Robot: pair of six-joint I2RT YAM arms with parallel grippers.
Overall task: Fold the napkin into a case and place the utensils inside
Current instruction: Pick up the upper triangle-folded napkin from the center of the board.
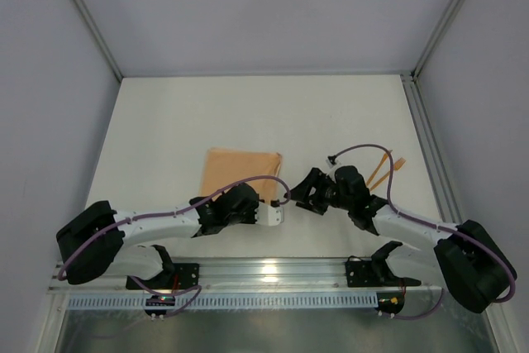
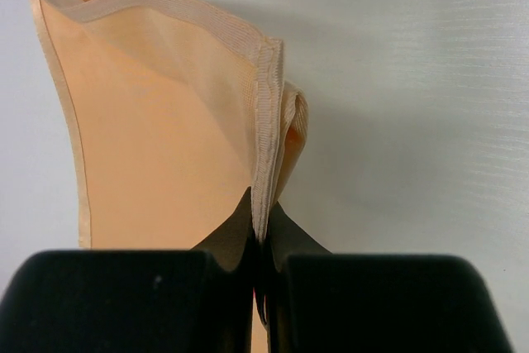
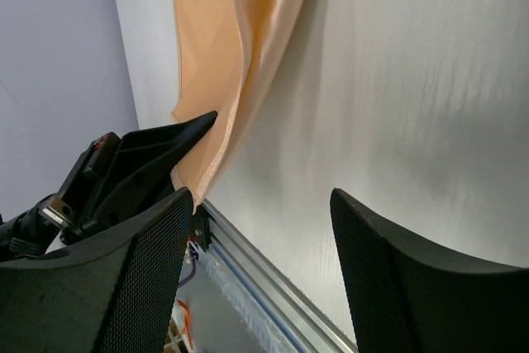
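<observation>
The napkin [image 1: 240,171] lies on the counter [image 1: 248,113] a little left of middle and closer to the near edge. Its near right corner is raised off the surface. The left fingers [image 2: 235,241] are shut tight on that corner, pinching the ribbed hem, and a second layer shows behind it, so the cloth seems doubled already. The right fingers [image 3: 132,287] stand wide apart just beside the pinch, holding nothing. The utensils [image 1: 382,169] lie close together, near the right edge of the counter.

The step in hand looks like a fold. To do it well, carry the pinched corner low and slowly, so the rest of the cloth does not slide. The right fingers could press the crease line flat. Line up the hems before letting go, and check that both layers travel together.
</observation>
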